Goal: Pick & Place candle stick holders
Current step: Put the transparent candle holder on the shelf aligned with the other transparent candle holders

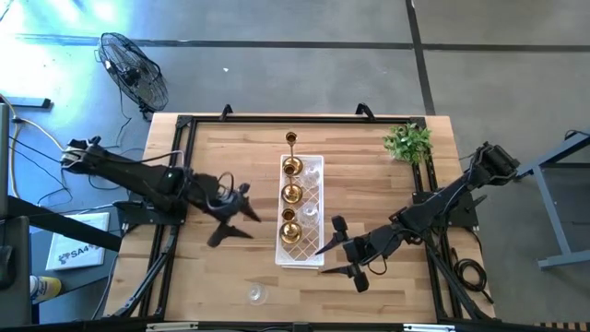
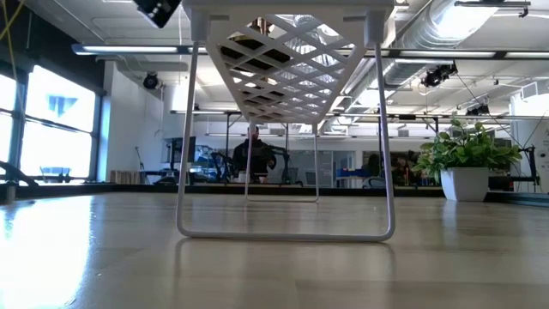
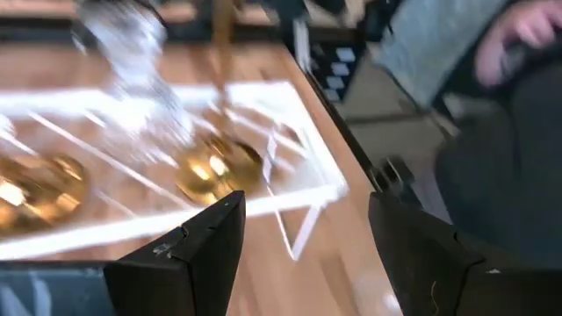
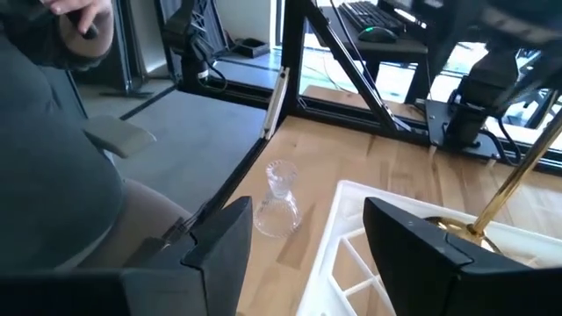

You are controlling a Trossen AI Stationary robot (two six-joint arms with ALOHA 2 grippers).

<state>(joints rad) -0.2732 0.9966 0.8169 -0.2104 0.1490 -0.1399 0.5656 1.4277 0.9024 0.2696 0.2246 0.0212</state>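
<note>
High view first: I have the white lattice tray lying lengthwise in the middle of the table, with three brass candle stick holders in a row along its left side and clear glass holders beside them — I cannot count the glass ones for certain. A tall thin-stemmed brass holder stands in the tray at its far end. One glass holder sits alone near the table's front edge, well apart from the tray.

My left gripper hangs just left of the tray, fingers spread and empty. My right gripper hovers at the tray's near right corner — fingers apart too, nothing between them. Its wrist view looks past the fingers at the lone glass holder. A small green plant stands at the far right corner.
</note>
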